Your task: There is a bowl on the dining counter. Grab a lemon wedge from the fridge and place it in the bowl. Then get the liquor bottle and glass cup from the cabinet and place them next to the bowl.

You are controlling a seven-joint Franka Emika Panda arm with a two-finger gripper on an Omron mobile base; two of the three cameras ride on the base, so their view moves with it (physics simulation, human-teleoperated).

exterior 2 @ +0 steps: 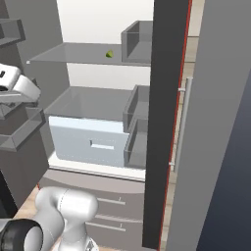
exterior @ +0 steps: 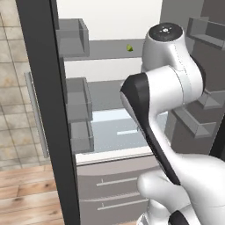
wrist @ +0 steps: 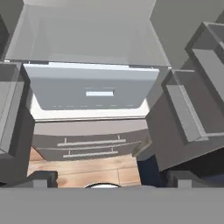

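Looking into the open silver-grey fridge (exterior 2: 169,122), the tiny yellow-green lemon wedge (exterior: 129,48) sits on the upper grey shelf (exterior 2: 73,53), seen in the upper middle of the left base view and again (exterior 2: 110,54) in the upper middle of the right base view, just left of a grey door bin (exterior 2: 137,41).

The tool (wrist: 112,180) shows its two dark finger tips at the bottom corners of the hand view, spread wide, with nothing between them. That view looks at the pale blue-grey crisper drawer (wrist: 89,89) and the two grey freezer drawers (wrist: 89,146) below it, with a strip of wooden floor (wrist: 78,173) at the bottom; the upper shelf with the wedge lies beyond its top edge.

So the relation that matters is this: the wedge lies above and deeper than where the tool is aimed, one shelf higher than the drawer it faces. In the left base view the white arm (exterior: 171,83) fills the centre right, with the wedge up and to the left of its upper joint.

Judging from this, the coming move calls for the hand to rise and tip up toward that shelf, then reach in. The wedge is too small to tell its long axis.
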